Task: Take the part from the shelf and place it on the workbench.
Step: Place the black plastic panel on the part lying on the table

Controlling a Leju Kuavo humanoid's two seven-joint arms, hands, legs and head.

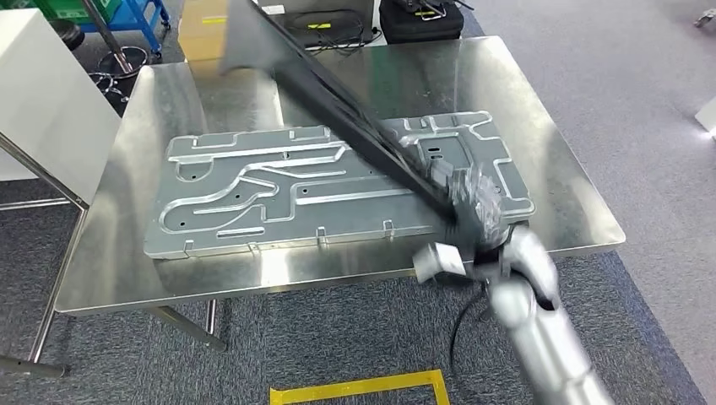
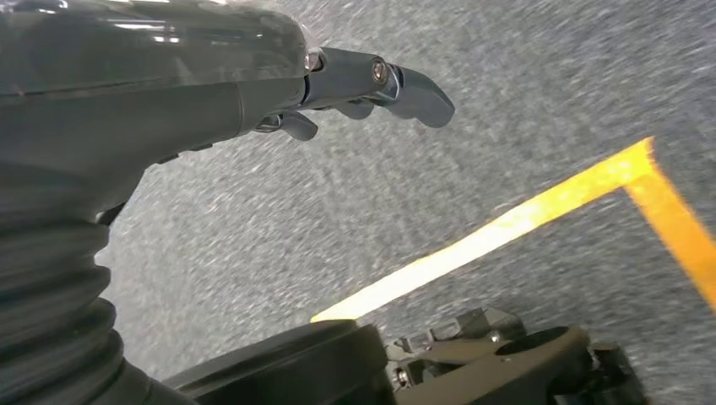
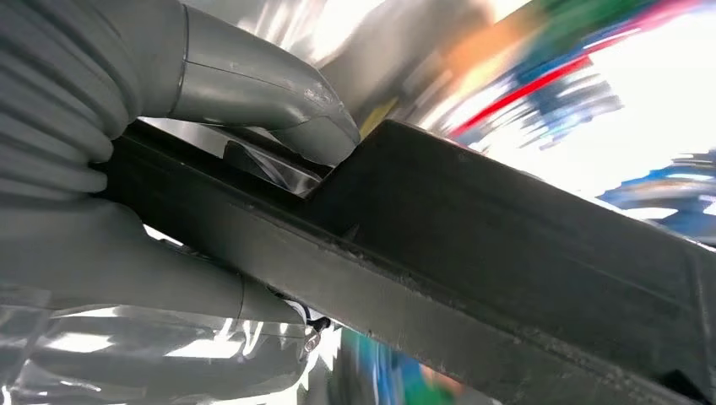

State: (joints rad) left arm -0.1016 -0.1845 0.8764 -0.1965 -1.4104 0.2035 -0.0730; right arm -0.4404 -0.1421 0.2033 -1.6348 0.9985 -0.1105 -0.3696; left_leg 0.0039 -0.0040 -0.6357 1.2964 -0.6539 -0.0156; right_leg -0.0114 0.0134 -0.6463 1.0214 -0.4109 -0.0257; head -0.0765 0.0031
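In the head view, a steel workbench point(image 1: 583, 228) carries a large stamped metal plate point(image 1: 279, 194) that lies flat across its middle, reaching close to the front edge. The right hand point(image 1: 473, 211) sits over the plate's right end, near the bench's front right part, and grips one end of a long black part point(image 1: 338, 84). The part slants up from the hand across the plate toward the bench's back left corner, blurred along its length. A silver arm point(image 1: 540, 329) rises to the hand from below the front edge. Yellow tape point(image 1: 363, 388) marks the grey carpet in front of the bench.

In the left wrist view, the left hand point(image 2: 355, 84) hangs over the carpet point(image 2: 507, 101) with its fingers loosely curled and nothing in them; a corner of yellow tape lies on the floor.

In the right wrist view, the thumb point(image 3: 270, 93) and fingers point(image 3: 160, 278) clamp the black part from both sides.
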